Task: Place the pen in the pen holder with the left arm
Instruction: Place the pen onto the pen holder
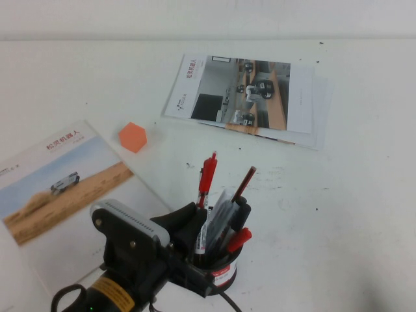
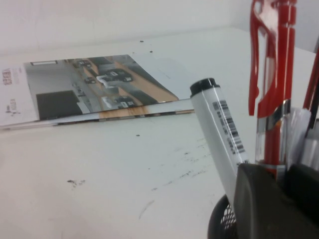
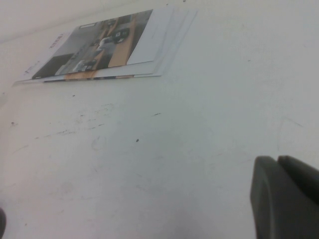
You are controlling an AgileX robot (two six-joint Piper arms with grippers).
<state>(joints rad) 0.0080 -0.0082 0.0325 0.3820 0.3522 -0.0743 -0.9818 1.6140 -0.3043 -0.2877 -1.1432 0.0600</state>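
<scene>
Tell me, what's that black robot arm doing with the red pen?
The left gripper is right at the pen holder near the front of the table, with its fingers closed around the red pen. The pen stands upright inside the cup, next to a white marker and a dark-red pencil. The right gripper sits low over bare table, fingers together, holding nothing.
</scene>
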